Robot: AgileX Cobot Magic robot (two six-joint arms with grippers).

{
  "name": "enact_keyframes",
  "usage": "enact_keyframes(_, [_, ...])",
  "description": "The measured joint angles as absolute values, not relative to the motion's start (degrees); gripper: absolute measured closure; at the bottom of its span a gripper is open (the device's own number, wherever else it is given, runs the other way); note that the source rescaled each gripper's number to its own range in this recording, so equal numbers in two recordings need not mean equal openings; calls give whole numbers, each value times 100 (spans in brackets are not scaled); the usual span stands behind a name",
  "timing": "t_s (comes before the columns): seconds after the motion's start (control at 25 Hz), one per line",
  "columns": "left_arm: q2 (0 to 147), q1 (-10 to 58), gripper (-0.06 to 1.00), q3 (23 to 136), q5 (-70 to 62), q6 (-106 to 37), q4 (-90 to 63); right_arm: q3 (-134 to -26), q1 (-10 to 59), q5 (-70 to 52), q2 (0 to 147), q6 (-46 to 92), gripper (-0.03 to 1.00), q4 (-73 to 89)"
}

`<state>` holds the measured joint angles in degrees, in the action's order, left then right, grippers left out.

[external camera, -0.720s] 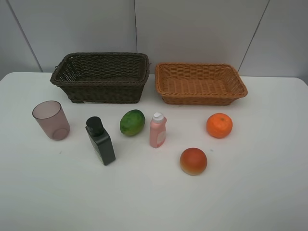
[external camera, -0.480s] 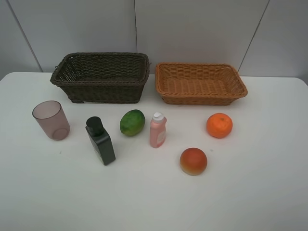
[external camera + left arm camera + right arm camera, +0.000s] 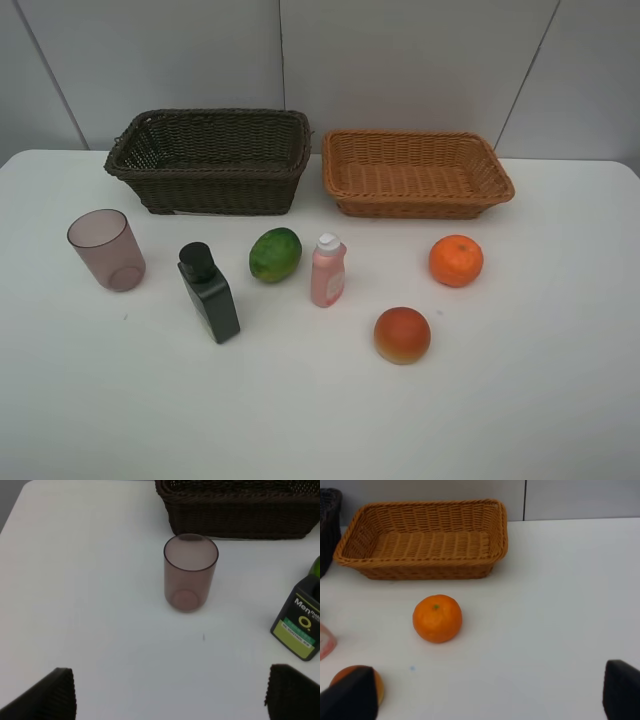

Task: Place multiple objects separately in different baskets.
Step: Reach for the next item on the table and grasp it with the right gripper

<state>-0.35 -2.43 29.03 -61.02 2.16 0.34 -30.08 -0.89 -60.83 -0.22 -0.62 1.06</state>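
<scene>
The white table lies bare along its whole near edge and down its right edge, which gives the widest open room. A narrower bare strip runs along the left edge. Two baskets sit at the far edge, just beside each other but apart. The deep dark brown basket is toward the far left corner, and the shallower orange-tan basket is right of the middle. The six items stand across the middle band, none touching. The mauve cup is upright nearest the left edge, then comes the blackish-green bottle. The green oval fruit and pink white-capped bottle stand before the gap between the baskets. The orange sits before the tan basket, and the red-orange fruit lies closest to the near edge. The left gripper has its fingers spread wide and empty, with the cup between it and the dark basket. The right gripper is likewise spread and empty. The orange lies between it and the tan basket, and the red-orange fruit is partly hidden behind one fingertip.
</scene>
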Motion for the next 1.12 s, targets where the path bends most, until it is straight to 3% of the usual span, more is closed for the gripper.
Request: enact_keyframes(1.12, [-35, -243, -4, 2903, -6102, 216, 34, -3008, -89, -6083, -22, -62, -1, 106])
